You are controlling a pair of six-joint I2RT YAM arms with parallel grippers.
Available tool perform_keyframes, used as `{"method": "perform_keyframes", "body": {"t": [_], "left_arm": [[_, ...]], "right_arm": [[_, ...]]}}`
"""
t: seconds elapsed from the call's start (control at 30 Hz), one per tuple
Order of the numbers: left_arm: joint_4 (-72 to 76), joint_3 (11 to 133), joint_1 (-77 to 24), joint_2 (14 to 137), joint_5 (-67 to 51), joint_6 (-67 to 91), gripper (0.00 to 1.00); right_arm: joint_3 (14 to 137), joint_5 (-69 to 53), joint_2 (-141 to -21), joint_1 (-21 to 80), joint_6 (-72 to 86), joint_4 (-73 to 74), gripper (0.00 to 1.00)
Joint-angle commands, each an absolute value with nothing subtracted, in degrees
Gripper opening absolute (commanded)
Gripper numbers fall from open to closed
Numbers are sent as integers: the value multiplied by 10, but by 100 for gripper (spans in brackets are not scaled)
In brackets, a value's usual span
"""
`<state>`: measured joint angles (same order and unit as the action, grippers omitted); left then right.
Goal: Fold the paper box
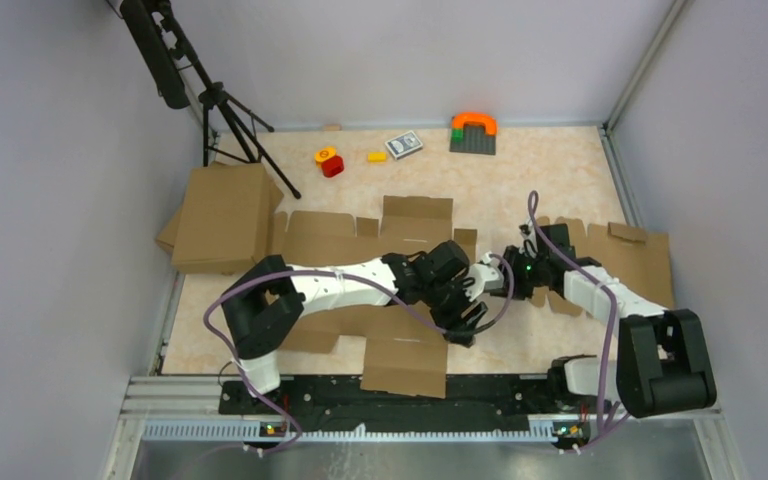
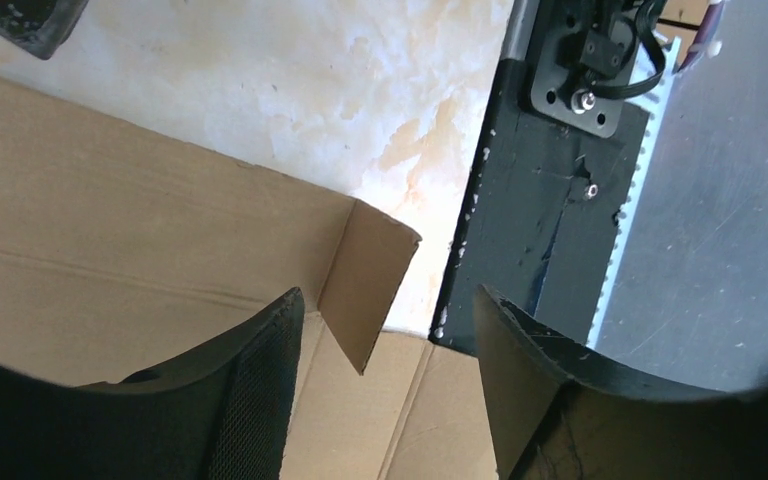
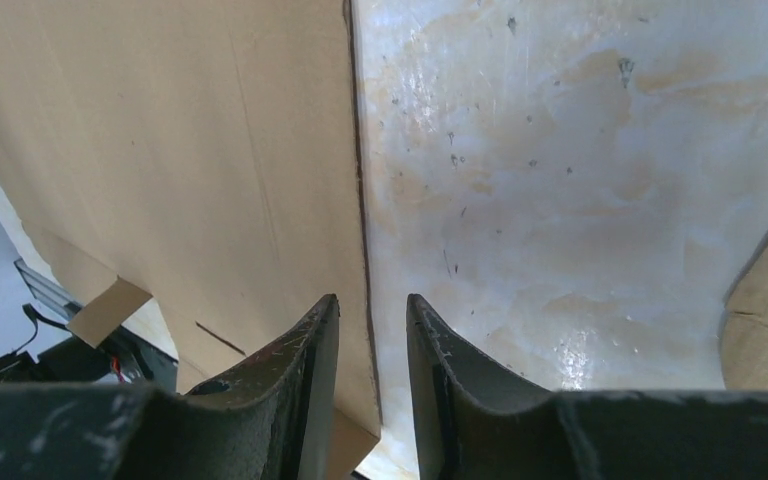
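Two other cardboard pieces flank the paper box, which lies flat and unfolded on the table beneath the left arm. They are a closed shallow box at far left, its inside hidden from us, and a notched blank at right. The left gripper is spread, and a raised flap stands between its fingers. The right gripper is slightly parted over the sheet's edge, and we see it pinching nothing. The left arm covers the sheet's middle.

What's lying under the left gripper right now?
The paper box, flat, one small flap raised, and bare table. Anything beneath the cardboard is hidden.
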<state>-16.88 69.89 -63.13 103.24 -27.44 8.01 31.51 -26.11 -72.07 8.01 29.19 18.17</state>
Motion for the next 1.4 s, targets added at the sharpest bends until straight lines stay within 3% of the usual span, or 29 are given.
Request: {"method": "perform_keyframes", "body": {"t": [0.0, 0.37, 0.63, 0.7, 0.73, 0.8, 0.87, 0.93, 1.37], "left_arm": [[-166, 689, -640, 1000, -263, 34, 65], [-231, 755, -699, 1062, -150, -10, 49], [-179, 722, -706, 1050, -114, 13, 20], [-165, 711, -706, 1039, -97, 19, 4], [-162, 709, -706, 1035, -89, 22, 0], [-153, 699, -706, 1020, -78, 26, 0], [-133, 681, -706, 1001, -72, 30, 0], [-112, 659, -705, 974, -58, 38, 0], [-4, 556, -701, 861, -7, 80, 0]], "right_arm": [[305, -272, -696, 79, 295, 164, 31], [297, -195, -565, 79, 331, 202, 34], [283, -184, -548, 79, 324, 211, 34], [278, -193, -553, 79, 327, 205, 35], [275, -197, -555, 79, 329, 202, 36], [273, -202, -560, 79, 333, 200, 43], [271, -218, -567, 79, 342, 196, 60], [270, -238, -577, 79, 350, 189, 64], [275, -334, -662, 85, 399, 66, 65]]}}
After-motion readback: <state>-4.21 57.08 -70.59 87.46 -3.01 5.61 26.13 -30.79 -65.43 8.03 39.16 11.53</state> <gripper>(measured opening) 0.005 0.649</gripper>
